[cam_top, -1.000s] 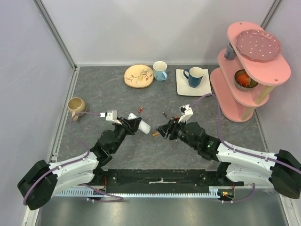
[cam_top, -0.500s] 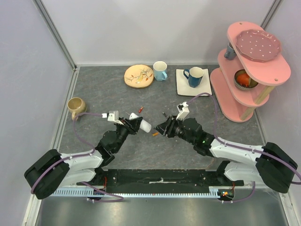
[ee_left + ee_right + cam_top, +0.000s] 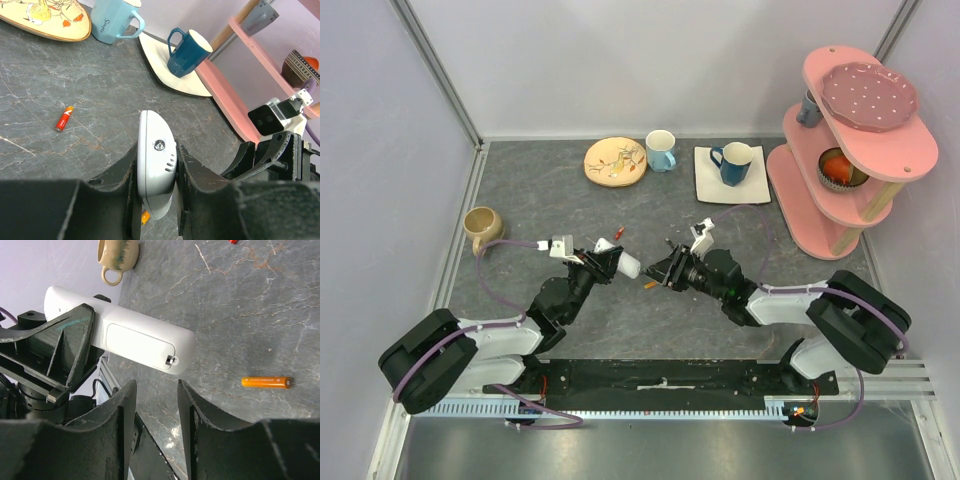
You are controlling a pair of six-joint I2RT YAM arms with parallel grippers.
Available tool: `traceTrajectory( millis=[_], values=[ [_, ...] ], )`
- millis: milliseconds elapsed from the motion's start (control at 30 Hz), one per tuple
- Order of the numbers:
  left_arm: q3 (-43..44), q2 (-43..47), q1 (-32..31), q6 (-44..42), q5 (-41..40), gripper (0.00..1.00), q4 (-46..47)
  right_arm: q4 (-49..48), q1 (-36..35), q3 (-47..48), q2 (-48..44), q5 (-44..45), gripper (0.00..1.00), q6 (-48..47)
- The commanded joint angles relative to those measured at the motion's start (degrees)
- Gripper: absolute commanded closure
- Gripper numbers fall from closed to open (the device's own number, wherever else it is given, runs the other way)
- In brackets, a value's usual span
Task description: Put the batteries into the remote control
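My left gripper (image 3: pixel 607 262) is shut on the white remote control (image 3: pixel 620 264) and holds it above the table, its free end pointing right. In the left wrist view the remote (image 3: pixel 156 165) stands edge-on between the fingers. In the right wrist view its back (image 3: pixel 140 342) shows a closed battery cover with a small latch. My right gripper (image 3: pixel 665 272) is open and empty, just right of the remote's end; its jaws (image 3: pixel 156 390) stand below the remote. An orange battery (image 3: pixel 650 285) lies on the table under the two grippers (image 3: pixel 266 382). A red battery (image 3: pixel 618 232) lies farther back (image 3: pixel 64 118).
A beige mug (image 3: pixel 480 226) stands at the left. A patterned plate (image 3: pixel 615 160), a light blue mug (image 3: pixel 660 150) and a dark blue mug (image 3: pixel 732 162) on a white square plate stand at the back. A pink tiered shelf (image 3: pixel 850 140) is at the right.
My right gripper has moved left and a little back, closer to the remote's free end. The left gripper has shifted slightly with the remote still held.
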State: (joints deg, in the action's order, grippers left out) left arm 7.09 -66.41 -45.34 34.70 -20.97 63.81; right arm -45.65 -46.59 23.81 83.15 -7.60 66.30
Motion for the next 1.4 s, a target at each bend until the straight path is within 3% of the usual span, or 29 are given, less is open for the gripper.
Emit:
traceTrajectory(
  millis=[0, 1367],
  values=[
    [0.1, 0.0, 0.1, -1.7, -1.7, 0.98, 4.4, -6.7, 0.4, 2.6, 2.0, -2.2, 0.55, 1.0],
    [-0.4, 1.7, -0.3, 2.3, 0.1, 0.98, 3.1, -11.1, 0.6, 4.6, 9.1, -2.7, 0.59, 2.4]
  ],
)
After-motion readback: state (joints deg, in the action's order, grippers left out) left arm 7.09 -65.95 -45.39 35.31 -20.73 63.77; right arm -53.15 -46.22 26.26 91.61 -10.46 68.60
